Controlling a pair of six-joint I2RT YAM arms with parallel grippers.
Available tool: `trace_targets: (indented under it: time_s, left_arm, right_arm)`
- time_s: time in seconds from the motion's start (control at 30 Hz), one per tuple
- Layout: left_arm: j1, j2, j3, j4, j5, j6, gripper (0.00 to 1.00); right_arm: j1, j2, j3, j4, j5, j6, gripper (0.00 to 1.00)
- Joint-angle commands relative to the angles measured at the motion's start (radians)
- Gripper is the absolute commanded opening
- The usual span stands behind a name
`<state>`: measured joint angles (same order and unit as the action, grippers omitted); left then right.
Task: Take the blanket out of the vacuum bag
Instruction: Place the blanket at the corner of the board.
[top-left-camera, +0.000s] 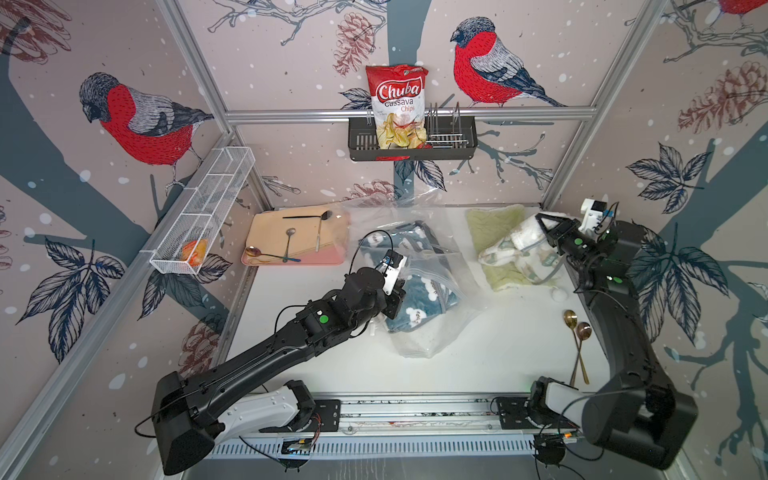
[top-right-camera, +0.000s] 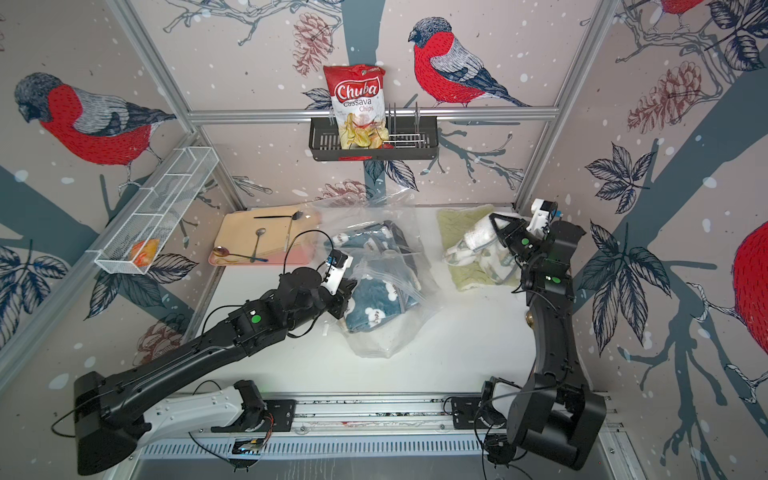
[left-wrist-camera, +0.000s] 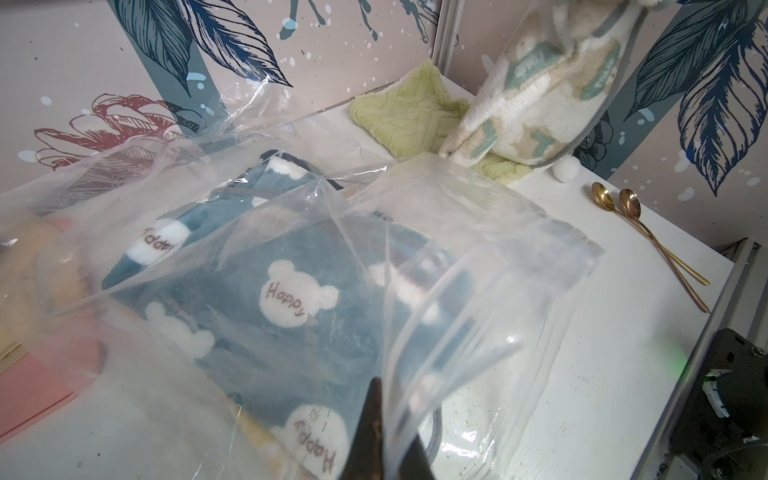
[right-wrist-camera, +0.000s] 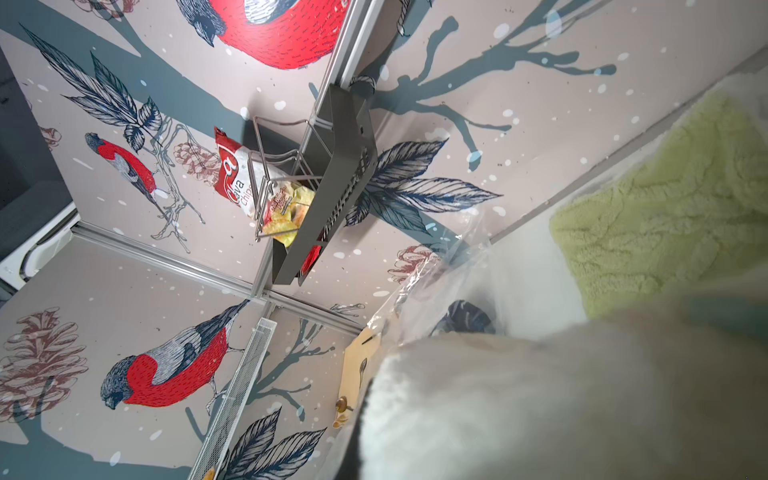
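The vacuum bag, crinkly clear plastic, lies mid-table. A blue blanket with white "Happy" bears is inside it. My left gripper is shut on a fold of the bag's plastic at its near-left edge. At the back right, my right gripper is shut on a white blanket with teal and beige patches. It hangs outside the bag and hides the jaws in the right wrist view.
A green towel lies under the white blanket. A pink tray with a beige board and spoons sits back left. Two gold spoons lie near the right arm. A mesh basket and a black rack hang on the walls.
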<state>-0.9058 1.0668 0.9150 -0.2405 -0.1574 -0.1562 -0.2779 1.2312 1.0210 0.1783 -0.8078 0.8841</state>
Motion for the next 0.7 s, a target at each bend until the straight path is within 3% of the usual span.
trace_targets:
  time_s: [0.0,0.13,0.2,0.23,0.3,0.43,0.5,0.67]
  left_arm:
    - [0.001,0.005,0.002,0.042,-0.011,0.018,0.0]
    - [0.004,0.015,0.004,0.041,-0.029,0.032,0.0]
    - [0.005,0.015,-0.002,0.044,-0.028,0.036,0.0]
    - [0.005,0.015,-0.002,0.047,-0.027,0.037,0.0]
    - [0.005,0.015,-0.005,0.048,-0.027,0.037,0.0]
    - [0.005,0.019,-0.007,0.049,-0.006,0.031,0.0]
    - [0.005,0.023,-0.005,0.047,0.007,0.025,0.0]
    - [0.005,0.023,0.002,0.047,0.022,0.02,0.0]
  right_arm:
    - [0.043,0.141,0.169,0.06,0.026,-0.076,0.0]
    - [0.1,0.343,0.484,-0.101,0.121,-0.224,0.0]
    - [0.115,0.382,0.514,-0.157,0.182,-0.289,0.0]
    - [0.118,0.386,0.488,-0.174,0.205,-0.324,0.0]
    - [0.104,0.377,0.279,-0.049,0.26,-0.297,0.0]
    - [0.02,0.418,-0.102,0.27,0.142,-0.105,0.0]
    - [0.014,0.371,-0.256,0.368,0.167,-0.065,0.0]
    - [0.012,0.346,-0.29,0.336,0.174,-0.052,0.0]
